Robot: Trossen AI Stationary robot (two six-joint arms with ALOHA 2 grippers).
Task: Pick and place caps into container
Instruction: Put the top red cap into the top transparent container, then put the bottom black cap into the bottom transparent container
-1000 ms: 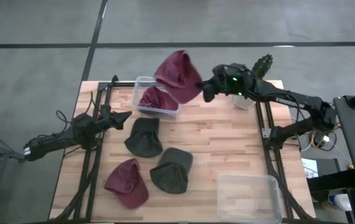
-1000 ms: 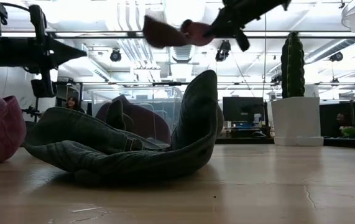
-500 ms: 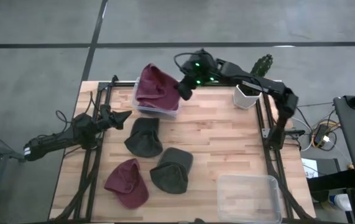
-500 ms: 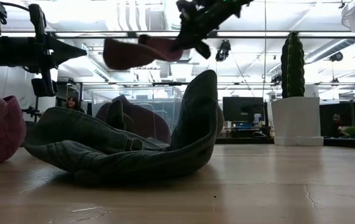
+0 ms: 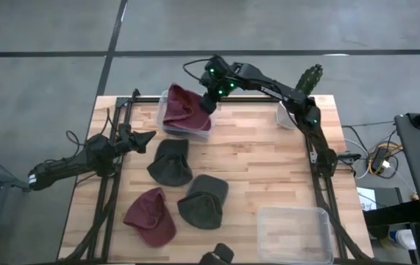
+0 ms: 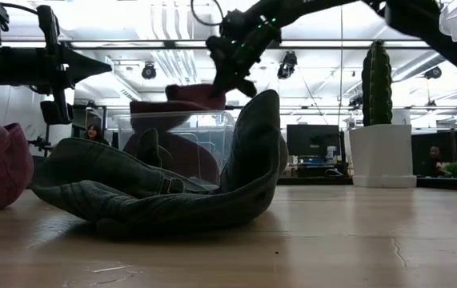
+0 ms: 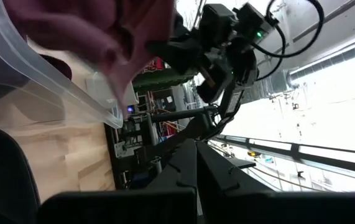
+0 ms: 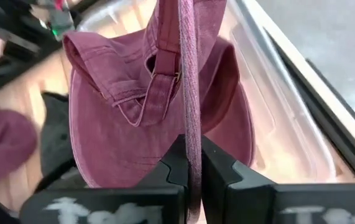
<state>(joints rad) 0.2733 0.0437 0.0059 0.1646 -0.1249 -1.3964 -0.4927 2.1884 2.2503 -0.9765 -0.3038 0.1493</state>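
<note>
My right gripper [image 5: 209,102] is over the far-left clear container [image 5: 195,134] and is shut on a maroon cap [image 5: 182,108]. That cap hangs with its strap side [image 8: 158,74] toward the wrist camera, above a second maroon cap [image 8: 227,124] lying in the container. Two dark olive caps [image 5: 171,162] [image 5: 204,201] and one more maroon cap [image 5: 151,216] lie on the table. My left gripper [image 5: 148,138] waits shut near the table's left edge, touching nothing. My right gripper pinches a thin edge of the maroon cap [image 8: 188,118] between its two fingers, seen end-on in the wrist view. The fingers slant down from the table's far right. The cap hangs below them at the height of the container's rim [image 6: 172,106]. I cannot tell whether it rests on the cap below.
A second clear container [image 5: 296,234] stands at the near right corner. A cactus [image 5: 311,76] in a white pot [image 5: 286,118] stands at the far right, under my right arm. Bare wood lies between the caps and the right side.
My right gripper has swung toward the table's left edge and come down, carrying the maroon cap from above the table's far middle to over the far-left container. The cap, then high and spread wide, now hangs low at the container's rim.
</note>
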